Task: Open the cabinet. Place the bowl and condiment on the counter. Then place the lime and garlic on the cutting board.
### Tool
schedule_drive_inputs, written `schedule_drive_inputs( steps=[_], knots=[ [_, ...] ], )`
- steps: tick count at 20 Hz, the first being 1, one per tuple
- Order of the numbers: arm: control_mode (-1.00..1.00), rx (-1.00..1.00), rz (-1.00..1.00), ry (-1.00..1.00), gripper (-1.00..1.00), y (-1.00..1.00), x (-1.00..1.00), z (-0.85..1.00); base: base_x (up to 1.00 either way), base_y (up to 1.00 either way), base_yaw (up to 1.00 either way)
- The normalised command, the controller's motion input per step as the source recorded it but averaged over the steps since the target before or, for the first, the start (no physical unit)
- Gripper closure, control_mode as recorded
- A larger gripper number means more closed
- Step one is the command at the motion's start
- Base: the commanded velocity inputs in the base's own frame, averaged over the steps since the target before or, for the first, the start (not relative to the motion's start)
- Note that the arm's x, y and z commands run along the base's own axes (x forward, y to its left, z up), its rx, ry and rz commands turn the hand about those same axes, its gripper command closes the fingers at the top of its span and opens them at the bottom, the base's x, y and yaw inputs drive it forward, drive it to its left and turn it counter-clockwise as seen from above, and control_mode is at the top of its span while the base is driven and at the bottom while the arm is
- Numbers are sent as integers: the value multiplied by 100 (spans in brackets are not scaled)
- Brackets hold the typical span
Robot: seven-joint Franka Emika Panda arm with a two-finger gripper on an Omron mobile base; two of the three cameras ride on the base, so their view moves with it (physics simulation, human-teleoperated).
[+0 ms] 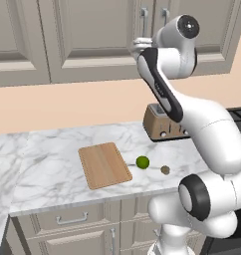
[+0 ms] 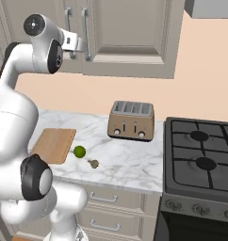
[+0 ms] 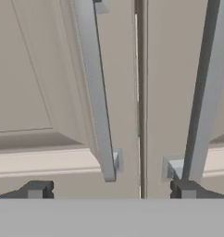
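Observation:
The cabinet [image 1: 92,35] [image 2: 130,28] is closed, its two doors meeting at a narrow seam. My gripper [image 3: 111,190] is open and raised right in front of the doors. The lower end of the left silver handle [image 3: 97,92] lies between its fingertips [image 3: 37,190], and the right handle [image 3: 202,92] rises just above the other tip. On the counter [image 1: 53,149] lies the cutting board [image 1: 103,165] [image 2: 53,145]. The lime [image 1: 142,162] [image 2: 79,151] and the garlic [image 1: 165,170] [image 2: 93,164] rest to its right. The bowl and condiment are hidden.
A brown toaster [image 1: 160,124] [image 2: 131,120] stands at the back of the counter, right of the board. A black gas stove [image 2: 200,160] adjoins the counter on the right. Drawers with short handles [image 1: 71,219] run below the counter edge.

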Motion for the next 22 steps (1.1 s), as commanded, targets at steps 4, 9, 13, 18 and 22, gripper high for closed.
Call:
schedule_drive_inputs(
  steps=[4,9,13,18,22],
  knots=[
    [-100,0,0,0,-100,11,16,11,0,0,0],
    [-100,0,0,0,-100,1,43,-7,0,0,0],
    [-100,0,0,0,-100,0,50,-1,0,0,0],
    [-100,0,0,-2,-100,0,62,-21,0,0,0],
    [-100,0,-1,-6,-100,0,25,-23,0,0,0]
  ],
)
